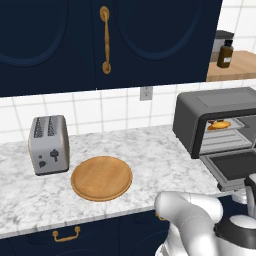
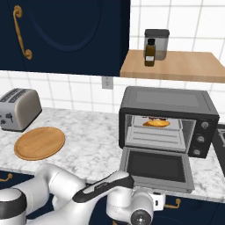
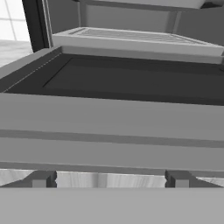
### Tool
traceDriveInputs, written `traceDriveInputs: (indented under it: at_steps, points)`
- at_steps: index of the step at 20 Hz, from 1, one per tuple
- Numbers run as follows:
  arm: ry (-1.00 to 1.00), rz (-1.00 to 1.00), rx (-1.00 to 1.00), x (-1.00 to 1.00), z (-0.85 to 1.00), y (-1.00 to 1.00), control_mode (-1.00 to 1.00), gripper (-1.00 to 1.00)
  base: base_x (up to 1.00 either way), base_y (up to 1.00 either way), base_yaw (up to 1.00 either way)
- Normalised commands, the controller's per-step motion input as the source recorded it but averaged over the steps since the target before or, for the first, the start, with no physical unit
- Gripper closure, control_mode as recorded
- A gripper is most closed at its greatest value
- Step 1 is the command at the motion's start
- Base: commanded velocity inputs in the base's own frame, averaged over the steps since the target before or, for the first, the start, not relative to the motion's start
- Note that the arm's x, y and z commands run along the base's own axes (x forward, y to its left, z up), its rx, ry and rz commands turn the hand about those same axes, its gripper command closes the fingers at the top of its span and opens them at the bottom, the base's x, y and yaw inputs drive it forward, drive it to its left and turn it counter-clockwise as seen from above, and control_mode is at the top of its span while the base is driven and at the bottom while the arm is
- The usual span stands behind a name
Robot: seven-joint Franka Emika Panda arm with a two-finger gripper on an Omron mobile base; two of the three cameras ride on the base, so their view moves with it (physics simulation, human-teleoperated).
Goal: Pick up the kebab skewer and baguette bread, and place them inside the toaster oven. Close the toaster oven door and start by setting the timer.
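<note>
On the oven rack, baguette bread [image 2: 157, 123] lying crosswise, toaster oven door [image 2: 156, 166] flat open

You are facing a white marble counter [image 1: 150, 150] backing onto white square wall tiles [image 1: 90, 112], with navy cabinet doors [image 1: 60, 40] hanging above and a light wooden shelf [image 2: 176, 66] sitting alongside.

Dark grey toaster oven [image 2: 169, 103], door [image 2: 157, 166] dropped open, baguette bread [image 2: 157, 123] on rack
</note>
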Motion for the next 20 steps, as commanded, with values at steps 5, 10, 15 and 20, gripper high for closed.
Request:
traceDriveInputs:
  at_steps: [5, 10, 15, 20]
  points:
    - [0.00, 0.00, 0.00, 0.00, -0.21, 0.00, -1.00, -1.00, 0.00, 0.00, 0.00]
    - [0.00, 0.00, 0.00, 0.07, -0.09, 0.00, -1.00, -1.00, 0.00, 0.00, 0.00]
    - [0.00, 0.00, 0.00, 0.22, 0.00, 0.00, -1.00, -1.00, 0.00, 0.00, 0.00]
    - [0.00, 0.00, 0.00, 0.18, 0.00, 0.00, -1.00, -1.00, 0.00, 0.00, 0.00]
